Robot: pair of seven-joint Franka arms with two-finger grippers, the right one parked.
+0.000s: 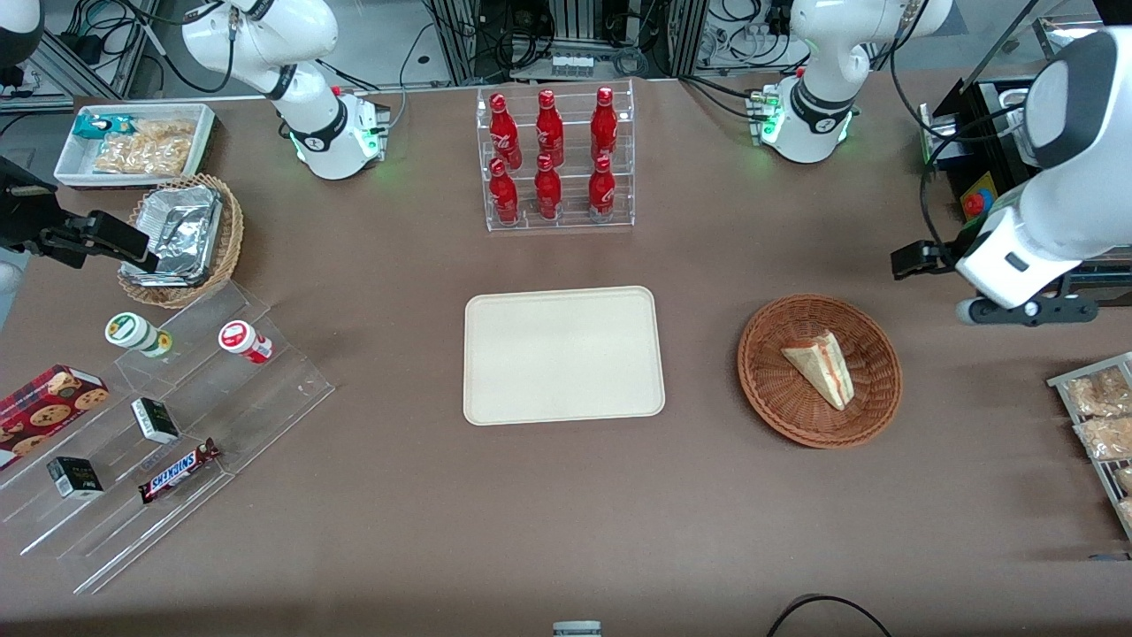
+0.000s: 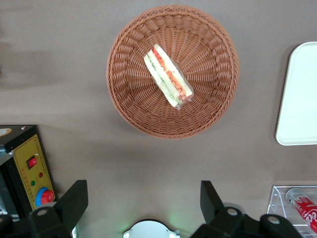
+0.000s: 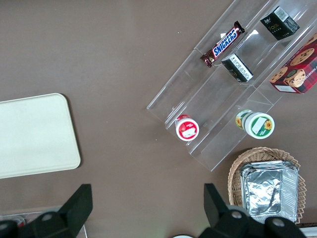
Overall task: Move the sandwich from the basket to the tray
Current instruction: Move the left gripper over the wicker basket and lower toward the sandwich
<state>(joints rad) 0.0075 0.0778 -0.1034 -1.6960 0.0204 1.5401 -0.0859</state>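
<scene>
We see the sandwich (image 1: 821, 366) lying in the basket (image 1: 771, 396), tray (image 1: 563, 355) bare beside it, gripper (image 2: 143, 201) hovering high above the table beside the basket, fingers (image 2: 74, 198) spread apart, seemingly holding nothing.

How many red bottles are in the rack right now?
6 red bottles in the clear rack: three on the upper step, three on the lower one nearer the camera. None looks hidden. The gripper is open, above the table beside the basket.

Reddish-brown woven basket (image 1: 819, 370), cream tray (image 1: 563, 355), red-and-green-striped white sandwich (image 2: 168, 77).
</scene>
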